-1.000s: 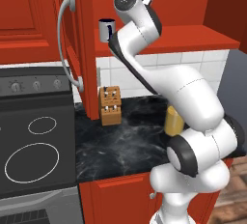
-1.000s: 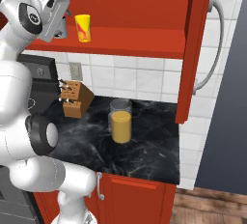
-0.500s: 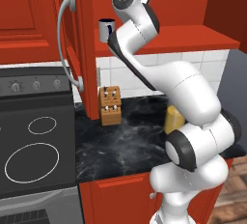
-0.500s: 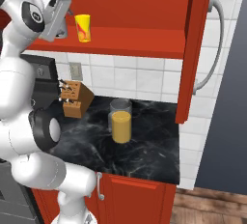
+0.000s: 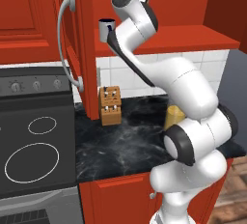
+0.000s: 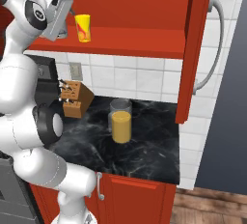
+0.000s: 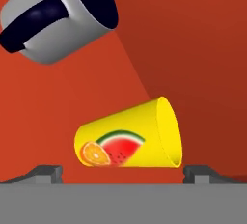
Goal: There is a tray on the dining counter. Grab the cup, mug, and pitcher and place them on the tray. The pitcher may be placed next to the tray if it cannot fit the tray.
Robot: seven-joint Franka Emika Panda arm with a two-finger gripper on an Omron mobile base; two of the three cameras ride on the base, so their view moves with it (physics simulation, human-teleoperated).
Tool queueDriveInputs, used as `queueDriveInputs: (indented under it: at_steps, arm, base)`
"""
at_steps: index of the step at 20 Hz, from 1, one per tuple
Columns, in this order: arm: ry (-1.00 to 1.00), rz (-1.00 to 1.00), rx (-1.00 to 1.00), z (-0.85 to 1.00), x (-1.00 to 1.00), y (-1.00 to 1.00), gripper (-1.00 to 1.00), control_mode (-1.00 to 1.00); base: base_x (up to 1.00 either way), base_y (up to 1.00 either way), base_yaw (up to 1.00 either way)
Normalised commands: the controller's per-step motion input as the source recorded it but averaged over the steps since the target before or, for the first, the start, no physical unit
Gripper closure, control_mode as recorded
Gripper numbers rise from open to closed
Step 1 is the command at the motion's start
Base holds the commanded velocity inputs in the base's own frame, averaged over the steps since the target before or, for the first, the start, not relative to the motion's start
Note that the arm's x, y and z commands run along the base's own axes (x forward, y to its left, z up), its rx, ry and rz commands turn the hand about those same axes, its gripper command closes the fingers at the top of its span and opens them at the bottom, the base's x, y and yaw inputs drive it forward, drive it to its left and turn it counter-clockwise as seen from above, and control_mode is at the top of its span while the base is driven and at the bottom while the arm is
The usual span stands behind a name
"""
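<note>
The yellow cup (image 6: 83, 27) stands on the red shelf (image 6: 140, 42) of the open wall cabinet, with fruit pictures on its side. In the hand view, which is rolled sideways, the cup (image 7: 129, 137) lies just ahead of my open gripper (image 7: 123, 172), between the lines of its two fingertips (image 7: 46, 172). The grey mug (image 7: 60, 13) with its dark handle is farther along the shelf, and its dark rim (image 5: 106, 27) peeks out beside my arm. The pitcher (image 6: 120, 121) stands on the black worktop below, half full of orange liquid. The tray and the dining counter are out of view.
A wooden knife block (image 5: 110, 105) stands against the tiled wall. The cabinet door (image 6: 195, 49) hangs open with its long grey handle (image 5: 65, 39). A black stove (image 5: 34, 155) adjoins the worktop (image 6: 149, 148) on the left.
The hand has edged slightly nearer the cup on the shelf. The jaws stay wide apart, and the cup, mug and pitcher have not moved.
</note>
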Motion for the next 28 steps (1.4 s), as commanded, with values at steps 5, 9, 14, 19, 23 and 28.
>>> queueDriveInputs:
  at_steps: [5, 9, 14, 19, 23, 28]
  arm:
    - [0.01, 0.00, 0.00, 0.00, 0.16, 0.00, -1.00, -1.00]
    - [0.02, 0.00, 0.00, 0.00, 0.18, -0.02, -1.00, -1.00]
    - [0.03, 0.00, 0.00, 0.00, 0.19, -0.06, -1.00, -1.00]
    - [0.03, 0.00, 0.00, 0.00, 0.13, -0.11, -1.00, -1.00]
    - [0.02, 0.00, 0.00, 0.00, 0.11, -0.09, -1.00, -1.00]
    - [0.02, 0.00, 0.00, -0.04, 0.12, -0.01, -1.00, -1.00]
  base:
    - [0.00, 0.00, 0.00]
    - [0.00, 0.00, 0.00]
    - [0.00, 0.00, 0.00]
    - [0.00, 0.00, 0.00]
    - [0.00, 0.00, 0.00]
    - [0.00, 0.00, 0.00]
